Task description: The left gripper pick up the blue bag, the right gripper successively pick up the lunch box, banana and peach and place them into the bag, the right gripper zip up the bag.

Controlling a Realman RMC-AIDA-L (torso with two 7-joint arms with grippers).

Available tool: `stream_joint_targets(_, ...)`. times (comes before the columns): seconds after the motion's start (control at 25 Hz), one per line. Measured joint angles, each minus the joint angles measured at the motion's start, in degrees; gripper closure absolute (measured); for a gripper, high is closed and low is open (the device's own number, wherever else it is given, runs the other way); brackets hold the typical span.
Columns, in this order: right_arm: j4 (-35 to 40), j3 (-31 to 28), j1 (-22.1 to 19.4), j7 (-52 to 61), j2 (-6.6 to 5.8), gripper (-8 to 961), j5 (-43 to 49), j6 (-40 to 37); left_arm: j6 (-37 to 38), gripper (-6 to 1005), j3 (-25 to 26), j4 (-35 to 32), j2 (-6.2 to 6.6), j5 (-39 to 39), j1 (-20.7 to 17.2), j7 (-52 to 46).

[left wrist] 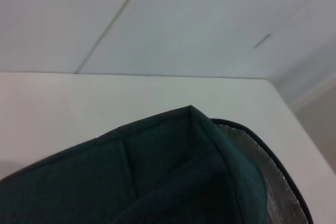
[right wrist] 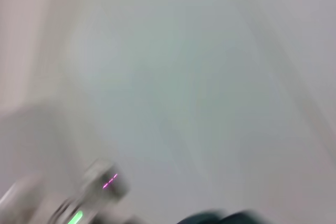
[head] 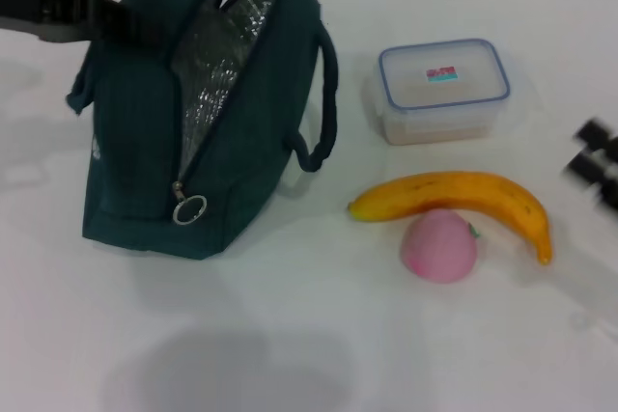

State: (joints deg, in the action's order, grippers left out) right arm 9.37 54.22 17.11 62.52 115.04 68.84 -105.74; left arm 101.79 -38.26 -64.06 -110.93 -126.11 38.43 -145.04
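While the blue bag (head: 193, 113) stands unzipped at the far left of the white bench (head: 309, 335), its foil lining showing, the left gripper (head: 121, 18) reaches in from the left against the bag's top far corner; I cannot tell how its fingers stand. To the right, the lunch box (head: 442, 89) sits farthest back, the banana (head: 454, 202) nearer, and the peach (head: 440, 245) touches the banana's near side. At the right edge, the blurred right gripper (head: 597, 169) hangs beside the banana's tip, its fingers open.
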Motion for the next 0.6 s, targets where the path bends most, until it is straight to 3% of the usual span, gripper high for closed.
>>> stream_joint_targets(0.12,-2.01,-0.01,-0.78,9.93,-0.21,117,-6.56,4.04,0.25,961,-0.03,0.00,-0.45,0.93,-0.08,-0.04)
stream_joint_targets(0.36,-2.65,0.01,-0.12,25.75,0.18,119,-10.08,15.22,0.25,962,-0.06,-0.01,-1.31,1.24,-0.01,-0.02)
stream_joint_targets(0.6,-4.06,0.35,5.45,32.34,0.44,120,-11.65,26.02,0.21,962,-0.15,0.44,-1.65,1.31,0.53,0.23)
